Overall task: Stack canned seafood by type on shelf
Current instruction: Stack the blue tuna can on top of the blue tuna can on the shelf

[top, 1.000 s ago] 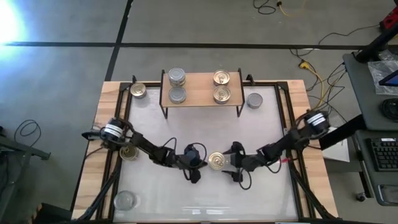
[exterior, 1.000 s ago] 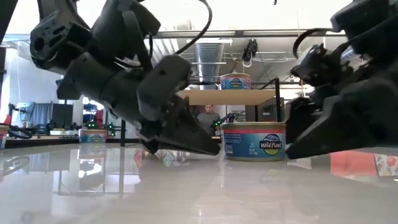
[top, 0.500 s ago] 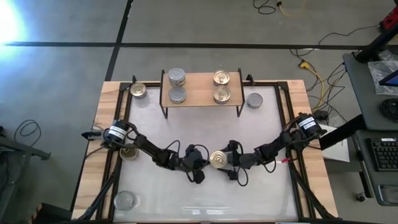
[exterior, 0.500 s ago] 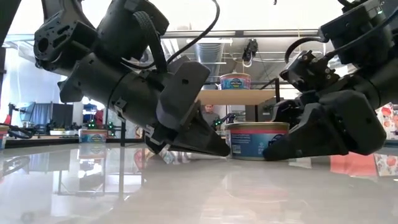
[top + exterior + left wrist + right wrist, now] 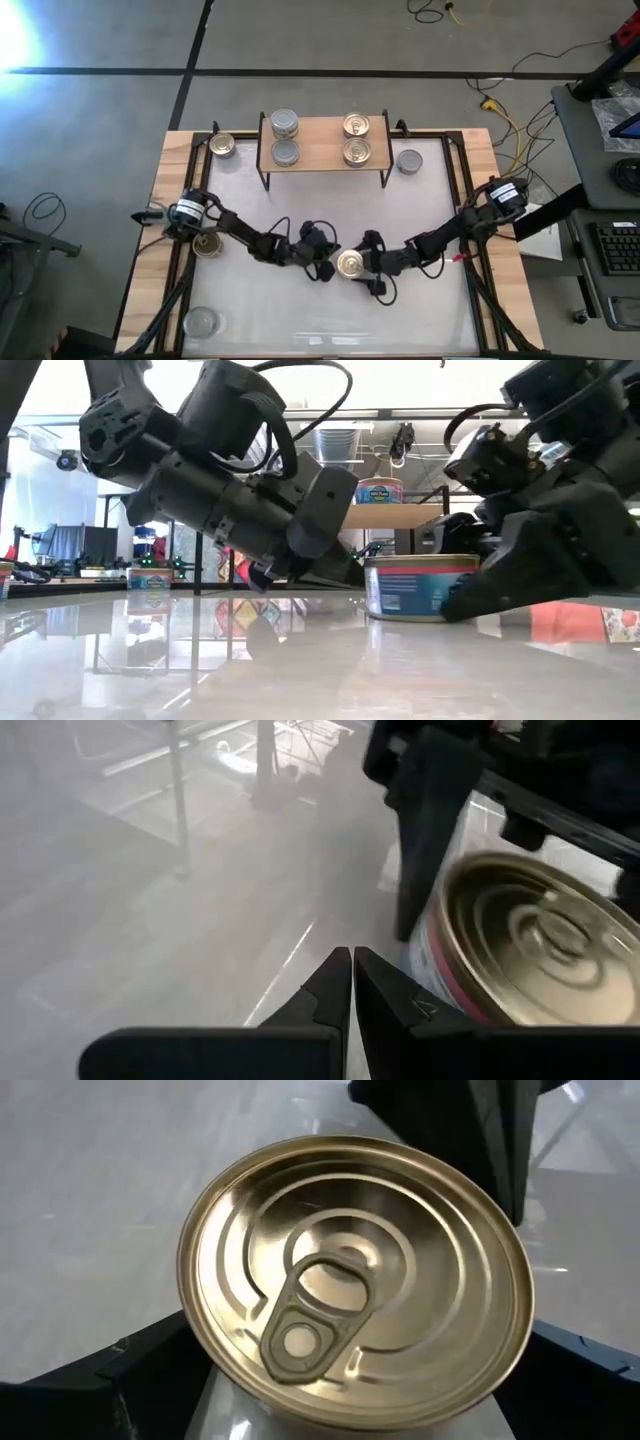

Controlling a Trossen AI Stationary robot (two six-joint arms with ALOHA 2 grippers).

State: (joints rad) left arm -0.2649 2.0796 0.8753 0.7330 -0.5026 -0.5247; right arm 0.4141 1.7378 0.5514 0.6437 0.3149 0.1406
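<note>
White table (image 5: pixel 250 200) holds a gold-top can (image 5: pixel 349 264), well in front of the shelf (image 5: pixel 323 146). Right gripper (image 5: pixel 358 266) sits wide around the can. Left gripper (image 5: pixel 326 268), pinched shut, touches its other side.

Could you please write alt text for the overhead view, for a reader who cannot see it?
Two dark robot arms meet at the middle of a white table, where the open right gripper surrounds a short round gold-topped tin and the shut left gripper sits beside it. At the far edge, a low light-wood shelf holds two silver-topped and two gold-topped tins.
</note>
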